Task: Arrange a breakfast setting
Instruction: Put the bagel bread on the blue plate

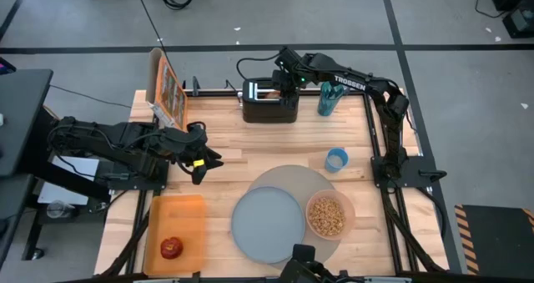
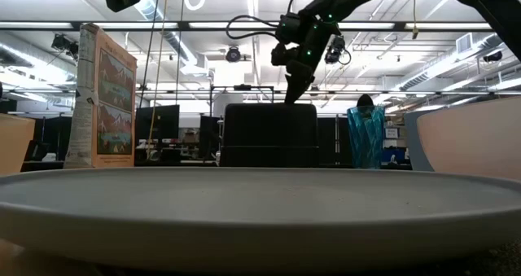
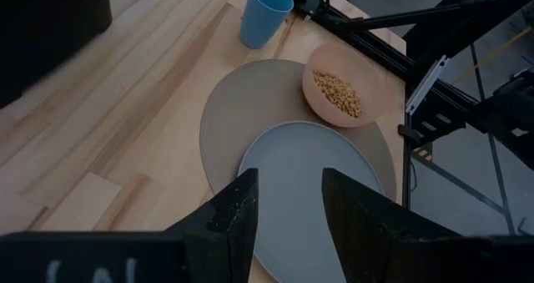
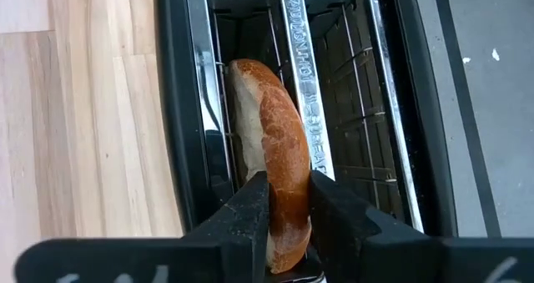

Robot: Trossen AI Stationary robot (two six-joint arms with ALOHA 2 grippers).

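A tan bagel half point(image 4: 271, 141) stands on edge in the near slot of the black toaster point(image 1: 269, 103) at the table's far side. My right gripper point(image 4: 288, 220) reaches down over the toaster point(image 2: 269, 133) and is shut on the bagel. My left gripper point(image 1: 203, 160) hovers open at the table's left, with nothing between its fingers point(image 3: 238, 208). The round grey mat point(image 1: 288, 179) carries the grey-blue plate point(image 1: 267, 224) and the pink bowl point(image 1: 328, 214) of cereal. The blue cup point(image 1: 336, 159) stands beside the mat. A red apple point(image 1: 172, 248) lies on an orange tray point(image 1: 188, 212). My right gripper pinches the bagel half near its upper, near end point(image 4: 288, 191) between its two fingers point(image 4: 242, 216), one on the cut face and one on the crust. The fingers come from above, slanting down into the slot. The bagel stands upright, its lower part still inside the toaster.
A cereal box point(image 1: 167, 87) stands at the far left corner. A teal glass point(image 1: 328, 99) stands right of the toaster. Bare wood lies between the toaster and the mat.
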